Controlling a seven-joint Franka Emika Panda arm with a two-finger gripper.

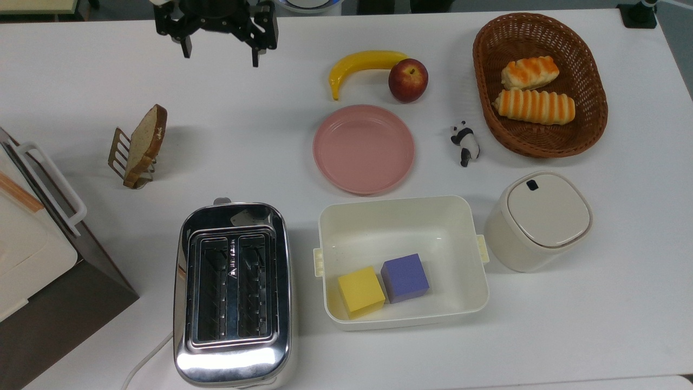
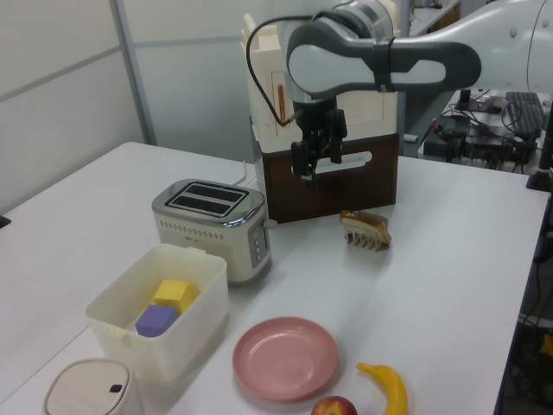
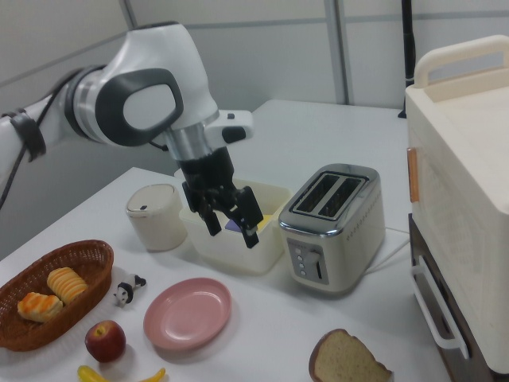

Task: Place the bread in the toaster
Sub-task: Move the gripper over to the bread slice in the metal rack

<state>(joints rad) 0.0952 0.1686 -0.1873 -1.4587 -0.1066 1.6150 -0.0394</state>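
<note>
The bread (image 1: 145, 142) is a tan slice with a dark crust, standing tilted in a small wire rack (image 1: 118, 153) at the top view's left. The chrome two-slot toaster (image 1: 233, 362) stands nearer the front edge, both slots empty. My gripper (image 1: 220, 54) hangs open and holds nothing, in the air above the table's far edge, well apart from the bread. In the left view the gripper (image 2: 320, 167) is up and left of the bread (image 2: 367, 223), right of the toaster (image 2: 212, 220). In the right view the gripper (image 3: 234, 232) hangs left of the toaster (image 3: 334, 223), and the bread (image 3: 346, 358) is at the bottom.
A cream and brown appliance (image 1: 32, 260) with a handle fills the top view's left edge. A pink plate (image 1: 364, 149), banana (image 1: 363, 60), apple (image 1: 407, 79), panda figure (image 1: 464, 142), basket (image 1: 533, 19) of striped rolls, white bin (image 1: 400, 201) with two cubes and a lidded container (image 1: 541, 216) lie to the right.
</note>
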